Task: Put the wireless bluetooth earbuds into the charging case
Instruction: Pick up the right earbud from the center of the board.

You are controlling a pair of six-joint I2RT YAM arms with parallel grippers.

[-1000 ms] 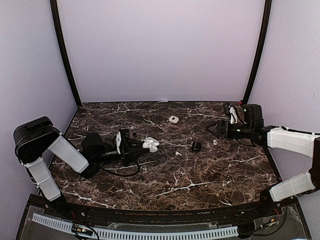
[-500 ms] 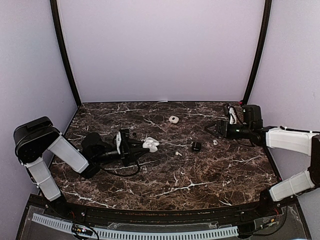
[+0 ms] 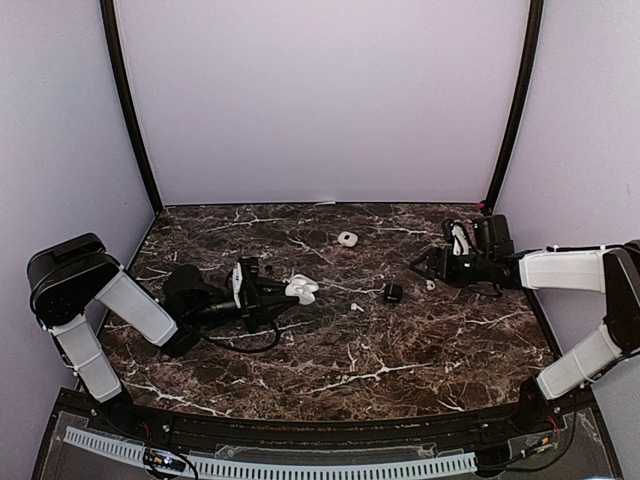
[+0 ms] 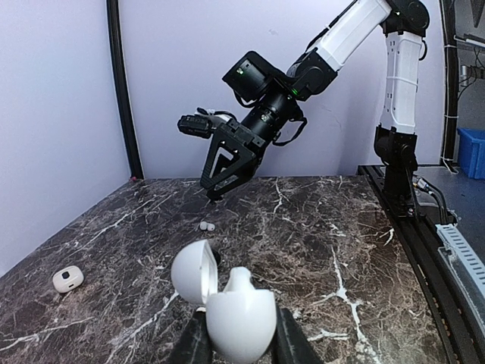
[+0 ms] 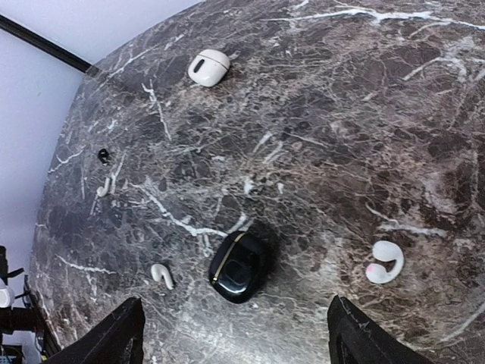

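Observation:
My left gripper (image 4: pixel 236 343) is shut on the base of a white charging case (image 4: pixel 241 315), whose lid (image 4: pixel 193 271) hangs open; a white bud (image 4: pixel 242 279) pokes out of the base. In the top view that case (image 3: pixel 300 290) sits left of centre. My right gripper (image 5: pixel 239 341) hovers open over a black case (image 5: pixel 239 265) with nothing between its fingers. Loose earbuds lie on the marble: a white stemmed one (image 5: pixel 161 274), a white curved one (image 5: pixel 385 263), a tiny black one (image 5: pixel 103 155) and another white one (image 5: pixel 104 186).
A closed white pebble case (image 3: pixel 347 239) lies toward the back. The black case (image 3: pixel 392 292) sits between the two grippers, with a white bud (image 3: pixel 357 307) to its left and another (image 3: pixel 430 285) to its right. The right gripper (image 3: pixel 425 262) is near the right wall.
The right gripper has shifted slightly left and lower over the table, still open. The left arm and its case have not moved.

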